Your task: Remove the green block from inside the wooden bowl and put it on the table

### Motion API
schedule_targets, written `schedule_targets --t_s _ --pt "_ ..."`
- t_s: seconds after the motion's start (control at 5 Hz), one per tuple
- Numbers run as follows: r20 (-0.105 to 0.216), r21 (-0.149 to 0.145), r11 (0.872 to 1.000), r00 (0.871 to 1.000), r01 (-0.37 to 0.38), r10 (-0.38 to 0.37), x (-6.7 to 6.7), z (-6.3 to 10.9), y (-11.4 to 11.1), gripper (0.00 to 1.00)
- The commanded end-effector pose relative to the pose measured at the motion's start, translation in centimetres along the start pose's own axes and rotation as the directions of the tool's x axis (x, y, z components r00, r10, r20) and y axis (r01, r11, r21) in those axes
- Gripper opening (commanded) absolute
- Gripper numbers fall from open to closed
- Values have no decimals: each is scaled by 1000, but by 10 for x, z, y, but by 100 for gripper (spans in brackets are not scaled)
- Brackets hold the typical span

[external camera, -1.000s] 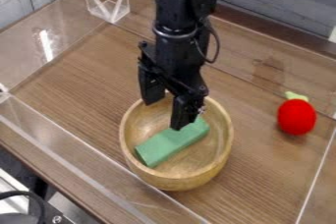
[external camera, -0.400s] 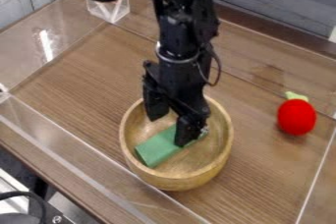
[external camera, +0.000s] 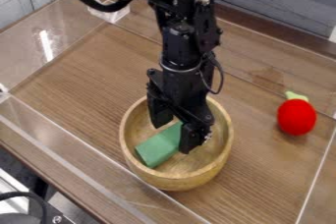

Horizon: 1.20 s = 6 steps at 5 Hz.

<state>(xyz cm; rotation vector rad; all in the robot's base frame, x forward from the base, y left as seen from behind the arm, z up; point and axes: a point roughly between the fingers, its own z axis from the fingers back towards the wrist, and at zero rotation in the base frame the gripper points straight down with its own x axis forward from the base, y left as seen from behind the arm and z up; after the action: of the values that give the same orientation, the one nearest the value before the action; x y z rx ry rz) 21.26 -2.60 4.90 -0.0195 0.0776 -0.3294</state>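
The green block lies flat inside the wooden bowl, toward its left side. My gripper hangs straight down into the bowl with its jaws open, one finger on each side of the block's far end. Nothing is gripped between them that I can see. The black arm hides the block's upper right part. The table is brown wood grain, and the bowl rests on it near the front.
A red strawberry-like toy sits on the table to the right of the bowl. Clear acrylic walls border the tabletop on the left, front and right. A clear stand is at the back left.
The gripper has come down into the bowl, from just above the block to straddling its far end. The jaws stayed open and the block has not moved.
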Motion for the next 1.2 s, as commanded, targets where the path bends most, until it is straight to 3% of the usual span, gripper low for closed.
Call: schedule_targets --t_s 0.0,1.0 --pt "21 -10 1000 1000 -11 11 4 5 -3 100" --pt "9 -40 999 999 -37 37 4 9 -10 100"
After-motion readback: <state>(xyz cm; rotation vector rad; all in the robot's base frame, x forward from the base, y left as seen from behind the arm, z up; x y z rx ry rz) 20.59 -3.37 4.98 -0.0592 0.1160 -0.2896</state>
